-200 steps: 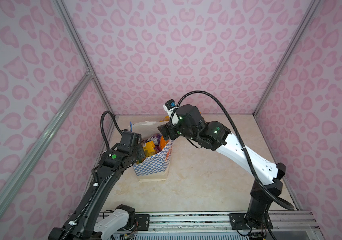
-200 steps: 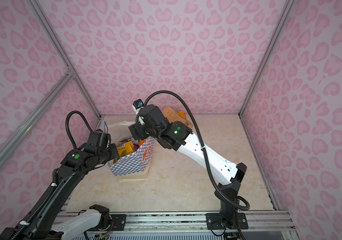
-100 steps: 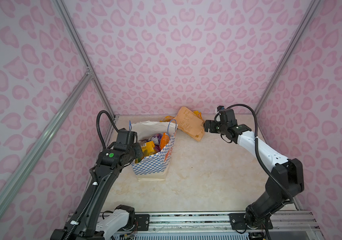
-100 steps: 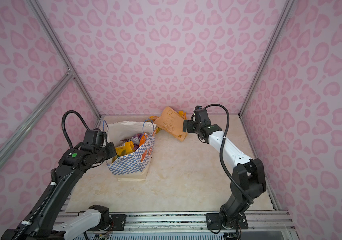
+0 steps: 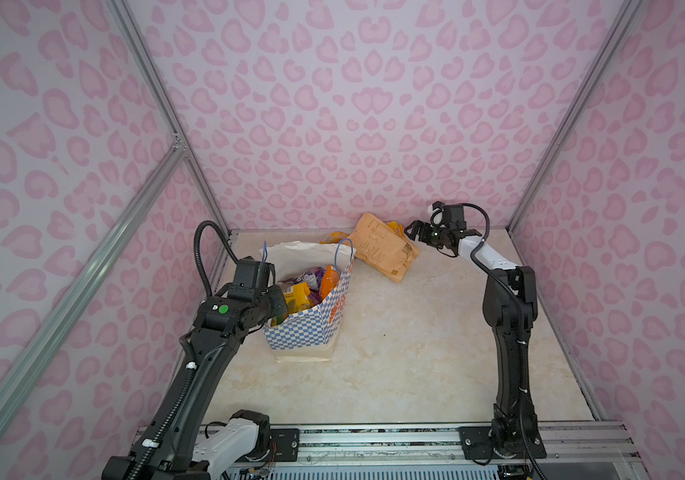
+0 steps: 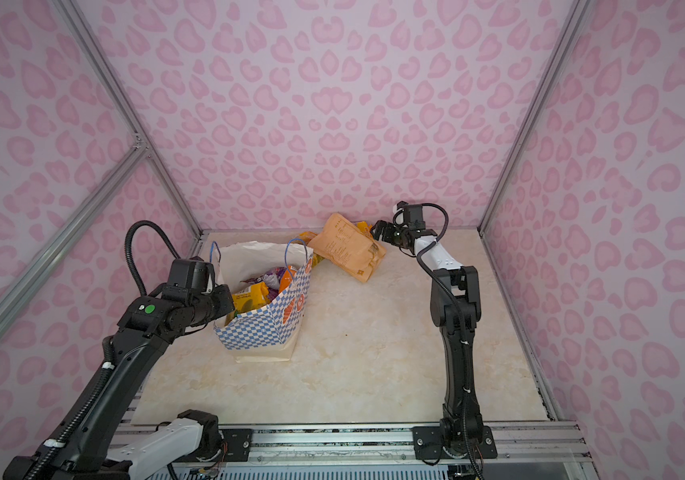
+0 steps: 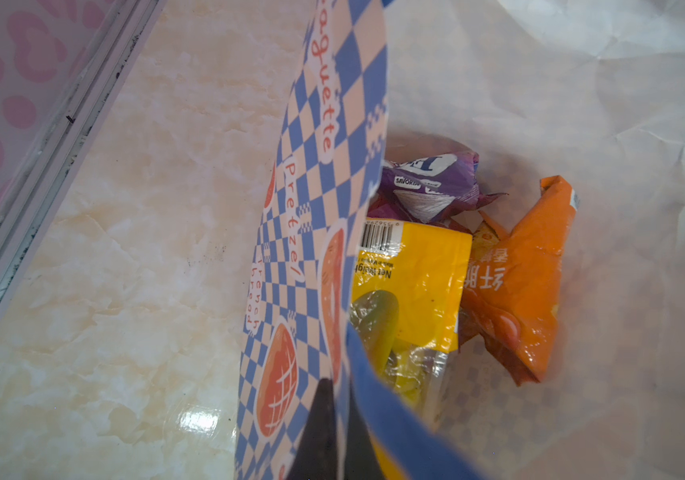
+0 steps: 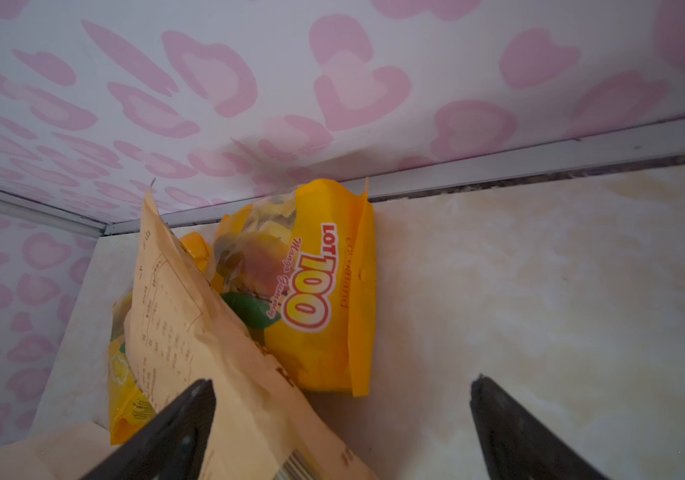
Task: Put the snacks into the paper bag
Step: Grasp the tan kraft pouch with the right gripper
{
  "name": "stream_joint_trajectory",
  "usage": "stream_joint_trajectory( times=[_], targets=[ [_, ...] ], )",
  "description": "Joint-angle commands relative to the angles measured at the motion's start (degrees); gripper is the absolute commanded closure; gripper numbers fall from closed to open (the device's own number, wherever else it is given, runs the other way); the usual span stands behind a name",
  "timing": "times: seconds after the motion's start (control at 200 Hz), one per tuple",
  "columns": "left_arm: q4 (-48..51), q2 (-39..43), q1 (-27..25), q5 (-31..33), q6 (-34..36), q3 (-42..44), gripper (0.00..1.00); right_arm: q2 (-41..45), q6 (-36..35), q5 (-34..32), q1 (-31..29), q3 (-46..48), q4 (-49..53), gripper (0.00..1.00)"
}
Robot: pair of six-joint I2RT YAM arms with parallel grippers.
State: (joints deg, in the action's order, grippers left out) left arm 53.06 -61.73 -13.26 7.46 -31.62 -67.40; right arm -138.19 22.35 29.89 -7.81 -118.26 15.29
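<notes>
Pink heart-print walls [image 5: 332,104] are boxing in a pale marble-look table [image 5: 395,365].

In both top views the paper bag [image 5: 307,332] is standing upright and open on the left half of the table. It is holding a purple packet [image 5: 314,275], an orange packet [image 5: 328,281] and a yellow barcode packet [image 5: 297,293]. Left gripper [image 5: 279,304] is sitting at the bag's near-left rim, its jaws hiding behind the wrist here. Tan pouch [image 5: 382,249] is lying tilted at the back of the table, outside the bag, just beyond its far right corner. It is resting over a yellow mango packet [image 5: 395,227] and a second yellow packet [image 5: 334,237]. Right gripper [image 5: 413,233] is hovering just right of the pouch, jaws spread wide, gripping nothing.

Left wrist view: left gripper [image 7: 334,432] jaws are pinching shut on the bag's checkered wall at the rim, one outside, one inside, beside a blue cord handle [image 7: 395,415]. Purple, yellow barcode and orange packets are lying at the bottom against the white inner wall.

Right wrist view: right gripper [image 8: 341,384] jaws are standing wide apart, empty. Tan pouch [image 8: 174,332] is leaning on the mango packet [image 8: 324,291], which is lying on the table by the back wall. Second yellow packet [image 8: 124,395] is peeking out under the pouch. One jaw is overlapping the pouch's edge; cannot tell if it is touching.
</notes>
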Motion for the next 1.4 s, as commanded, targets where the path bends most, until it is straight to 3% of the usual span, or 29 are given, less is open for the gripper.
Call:
stream_joint_trajectory(
  times=[0.0,0.17,0.46,0.525,0.595,0.785,1.14,1.395],
  targets=[
    [-0.72,-0.23,0.03,-0.96,-0.02,-0.42,0.95,-4.45,-3.41,5.64,-1.46,-6.32,10.28,0.02],
    [-0.69,-0.49,0.04,-0.93,0.13,-0.19,0.95,-1.99,-4.57,9.16,-4.31,-0.83,10.62,0.02],
    [-0.96,0.65,0.03,1.35,0.41,1.62,0.95,20.24,2.30,11.08,-14.28,34.75,-6.65,0.02],
    [-1.08,0.65,0.05,1.41,0.34,1.89,0.95,23.36,1.69,11.36,-18.19,39.16,-7.30,0.02],
    [-1.18,0.65,0.01,1.34,0.34,2.15,0.95,26.70,0.45,7.28,-20.37,42.00,-6.50,0.02],
    [-1.75,0.76,0.01,0.79,-0.11,2.80,0.95,28.38,2.17,-5.40,-17.07,41.81,0.73,0.02],
    [-1.74,0.48,0.01,0.53,-0.32,2.62,0.95,24.83,10.27,2.97,-15.21,45.01,-12.79,0.03],
    [-1.47,1.08,0.00,0.84,-0.40,2.70,0.95,20.78,19.55,4.65,-16.39,44.40,-21.88,0.23]
  ],
)
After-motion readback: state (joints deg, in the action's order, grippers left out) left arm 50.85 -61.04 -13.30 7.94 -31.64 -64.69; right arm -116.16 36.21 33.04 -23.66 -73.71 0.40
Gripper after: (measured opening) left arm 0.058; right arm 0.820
